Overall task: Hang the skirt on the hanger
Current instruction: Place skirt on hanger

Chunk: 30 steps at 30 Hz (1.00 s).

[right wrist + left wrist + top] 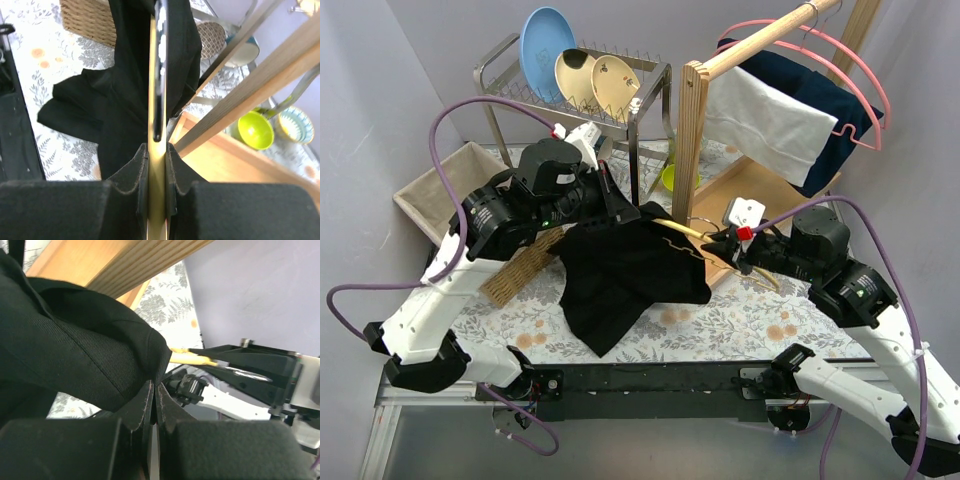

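Pinching the limp black fabric skirt by its edge, the tightly closed left tool is holding it beside the right tool, itself clamping the stiff yellow hanger.

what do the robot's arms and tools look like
Both arms, left arm and right arm, have white links with chunky black joints and a purple cable looping along each. Each wrist carries a white camera block with a red tab. The left tool and right tool have black wedge-shaped fingers.

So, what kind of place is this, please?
Probably a mock home laundry-and-kitchen corner set up for robot tests: a dish rack with plates, a wooden clothes rail with garments and pink hangers, and a flowered tablecloth.
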Each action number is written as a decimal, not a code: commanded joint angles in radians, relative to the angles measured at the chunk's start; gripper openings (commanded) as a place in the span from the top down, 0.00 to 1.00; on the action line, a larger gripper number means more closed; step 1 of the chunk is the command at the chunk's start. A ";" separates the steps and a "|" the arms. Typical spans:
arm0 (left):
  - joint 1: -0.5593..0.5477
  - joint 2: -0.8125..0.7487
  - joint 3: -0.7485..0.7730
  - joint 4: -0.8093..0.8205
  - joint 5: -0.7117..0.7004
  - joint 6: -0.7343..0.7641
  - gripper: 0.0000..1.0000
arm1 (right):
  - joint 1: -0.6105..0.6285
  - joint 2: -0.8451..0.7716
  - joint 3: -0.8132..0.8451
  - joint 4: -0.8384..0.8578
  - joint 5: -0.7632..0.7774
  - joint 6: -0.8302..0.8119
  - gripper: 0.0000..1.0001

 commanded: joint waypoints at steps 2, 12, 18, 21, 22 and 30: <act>-0.003 0.016 -0.008 -0.093 -0.008 0.062 1.00 | -0.010 0.026 0.145 -0.057 -0.190 -0.195 0.99; -0.005 0.062 -0.011 -0.152 -0.098 0.132 1.00 | -0.008 0.122 0.251 -0.227 -0.215 -0.330 0.99; -0.005 0.065 0.004 -0.064 0.050 0.091 1.00 | -0.010 0.073 0.073 0.099 -0.219 -0.012 0.99; -0.005 0.068 0.031 -0.025 0.070 0.067 1.00 | -0.048 0.090 0.007 0.211 -0.368 0.142 0.99; -0.005 0.069 0.037 -0.021 0.075 0.060 1.00 | -0.060 0.093 -0.008 0.237 -0.390 0.211 0.99; -0.011 0.108 0.041 0.028 0.164 0.051 1.00 | -0.065 0.158 -0.010 0.265 -0.248 0.276 0.99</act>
